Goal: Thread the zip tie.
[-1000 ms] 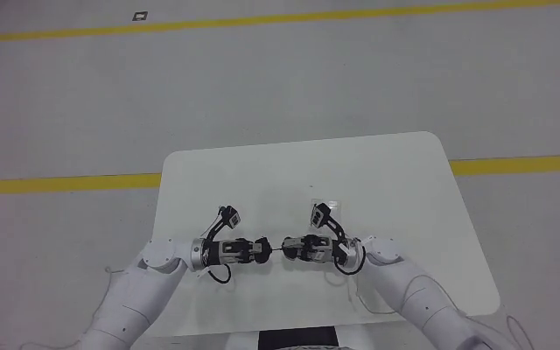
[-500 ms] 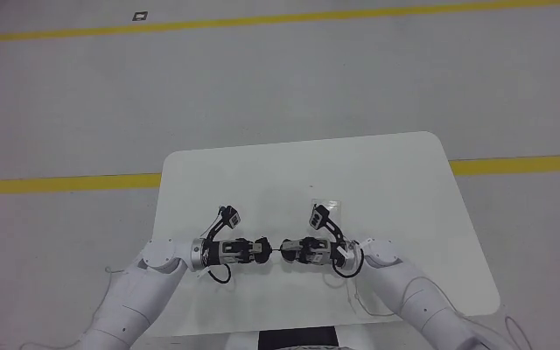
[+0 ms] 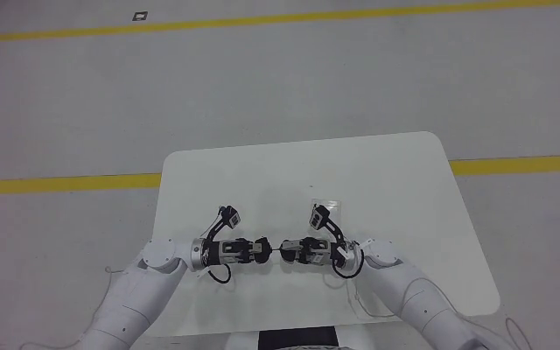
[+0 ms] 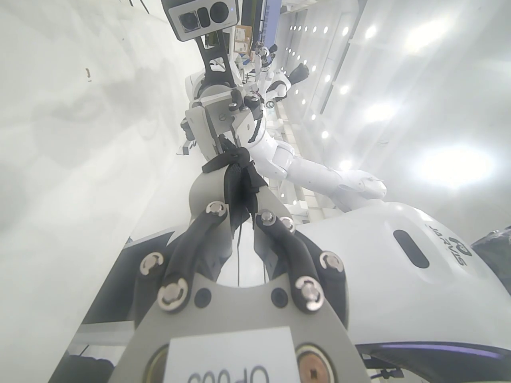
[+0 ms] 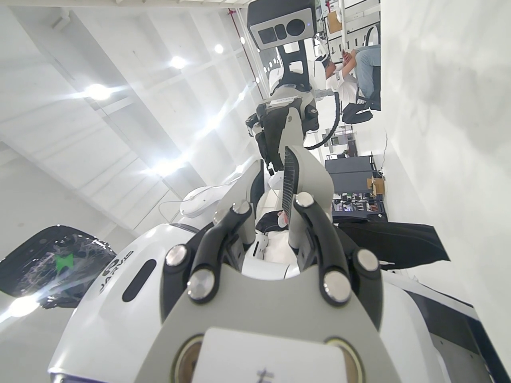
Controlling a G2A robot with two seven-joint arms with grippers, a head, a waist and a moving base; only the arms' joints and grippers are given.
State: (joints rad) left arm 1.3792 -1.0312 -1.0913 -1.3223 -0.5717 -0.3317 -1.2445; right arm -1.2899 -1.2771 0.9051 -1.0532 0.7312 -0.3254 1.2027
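Almost nothing has been moved since a second ago; only the right gripper (image 3: pixel 287 251) has been drawn a tiny bit back toward the robot. The zip tie (image 3: pixel 276 251) is gripped in the closed left gripper (image 3: pixel 267 250) and is pointed straight out from its tips to the right gripper just ahead, so both are lined up end to end, and the right one is closed but for a small gap. Both are held above the white table (image 3: pixel 385 175), with grey floor (image 3: pixel 280 87) and yellow lines (image 3: pixel 262 19) seen beyond.
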